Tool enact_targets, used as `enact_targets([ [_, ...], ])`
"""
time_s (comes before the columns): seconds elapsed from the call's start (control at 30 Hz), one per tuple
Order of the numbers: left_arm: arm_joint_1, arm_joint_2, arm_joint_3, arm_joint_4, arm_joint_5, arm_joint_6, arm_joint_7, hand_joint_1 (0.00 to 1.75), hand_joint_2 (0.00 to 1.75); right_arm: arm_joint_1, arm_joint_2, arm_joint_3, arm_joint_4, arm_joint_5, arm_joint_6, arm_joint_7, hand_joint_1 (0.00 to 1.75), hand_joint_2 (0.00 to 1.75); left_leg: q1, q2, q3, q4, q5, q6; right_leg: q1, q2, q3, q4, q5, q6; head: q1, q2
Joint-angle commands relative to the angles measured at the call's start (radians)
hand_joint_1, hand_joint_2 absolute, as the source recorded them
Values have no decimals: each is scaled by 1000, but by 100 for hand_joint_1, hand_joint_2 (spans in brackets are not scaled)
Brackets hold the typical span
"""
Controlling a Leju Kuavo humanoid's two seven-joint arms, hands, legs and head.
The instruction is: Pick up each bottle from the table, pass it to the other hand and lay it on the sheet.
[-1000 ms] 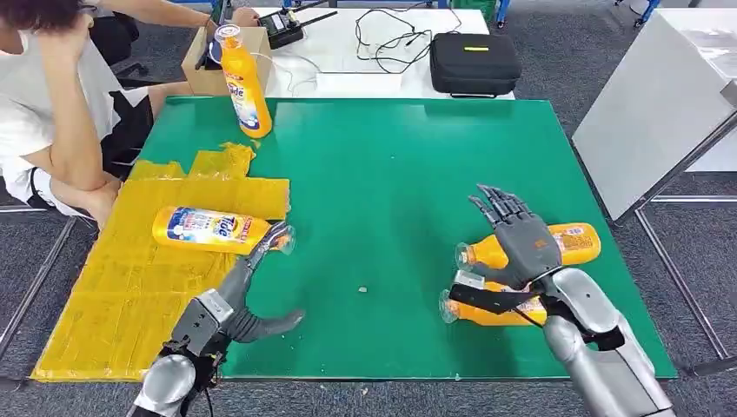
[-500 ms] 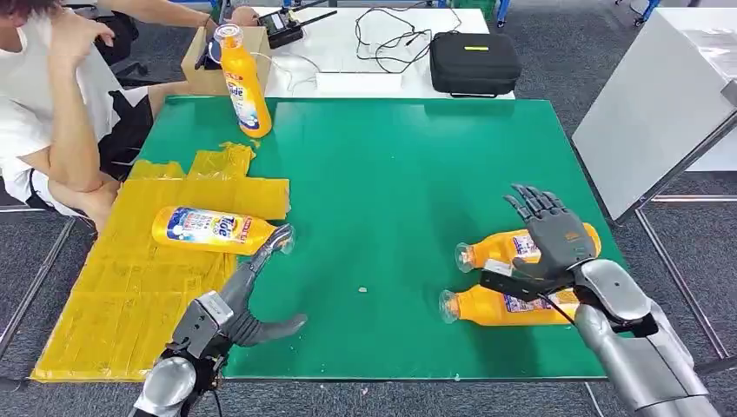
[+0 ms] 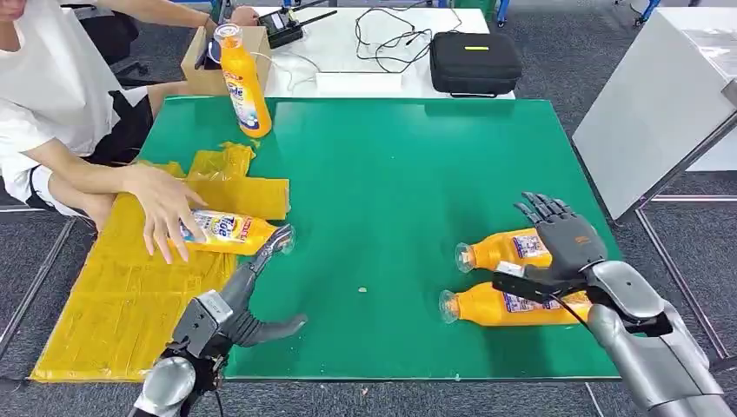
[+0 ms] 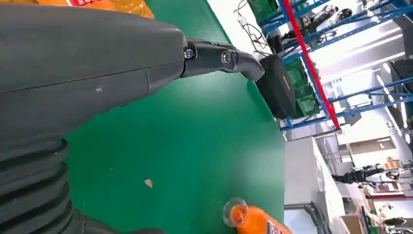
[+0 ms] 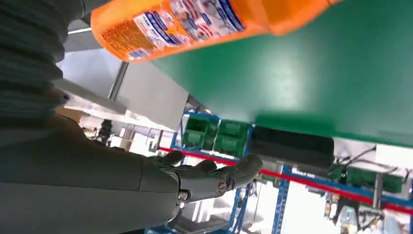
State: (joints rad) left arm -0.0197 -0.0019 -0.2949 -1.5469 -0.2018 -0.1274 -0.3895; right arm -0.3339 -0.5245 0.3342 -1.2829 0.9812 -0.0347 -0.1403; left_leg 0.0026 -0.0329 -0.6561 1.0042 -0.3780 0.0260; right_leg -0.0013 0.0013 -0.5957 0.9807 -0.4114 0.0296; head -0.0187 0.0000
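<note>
Two orange bottles lie side by side on the green table (image 3: 391, 174) at the right, the farther one (image 3: 506, 249) and the nearer one (image 3: 504, 306), caps pointing left. My right hand (image 3: 561, 248) hovers over their bases with fingers spread, holding nothing; the right wrist view shows a bottle (image 5: 209, 22) apart from that hand (image 5: 146, 185). A third bottle (image 3: 228, 231) lies on the yellow sheet (image 3: 122, 295) under a person's hand (image 3: 165, 208). My left hand (image 3: 252, 295) is open, its fingertips close to that bottle's cap. A fourth bottle (image 3: 243, 87) stands upright at the far left.
A person sits at the table's left side, arm stretched over the sheet. Behind the table lie a cardboard box (image 3: 204, 74), cables and a black case (image 3: 474, 62). A white table (image 3: 660, 95) stands at the right. The left wrist view shows a bottle's cap end (image 4: 248, 222).
My right hand has slid right, off the two bottles toward their bases. The person's hand has come down onto the bottle on the sheet. My left hand has stayed put.
</note>
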Motion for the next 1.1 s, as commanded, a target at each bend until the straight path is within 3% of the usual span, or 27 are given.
enact_targets([
  [0.03,-50,4,-21,89,18,-11,9,0,175,-95,-4,9,209,-32,23,-28,0,175,0,4,5,0,-1,-1,0,1,5,-1,-1,0,0,0],
  [0.37,-101,0,-23,188,95,-49,11,0,175,-190,-3,-5,453,-74,2,-89,0,175,0,3,5,-1,-1,-1,0,1,5,-1,-1,0,0,0],
  [1.1,-134,-11,-16,220,138,-67,5,0,175,-295,127,60,705,4,-39,-65,0,175,0,6,6,-1,-2,-1,0,3,5,-1,0,0,0,0],
])
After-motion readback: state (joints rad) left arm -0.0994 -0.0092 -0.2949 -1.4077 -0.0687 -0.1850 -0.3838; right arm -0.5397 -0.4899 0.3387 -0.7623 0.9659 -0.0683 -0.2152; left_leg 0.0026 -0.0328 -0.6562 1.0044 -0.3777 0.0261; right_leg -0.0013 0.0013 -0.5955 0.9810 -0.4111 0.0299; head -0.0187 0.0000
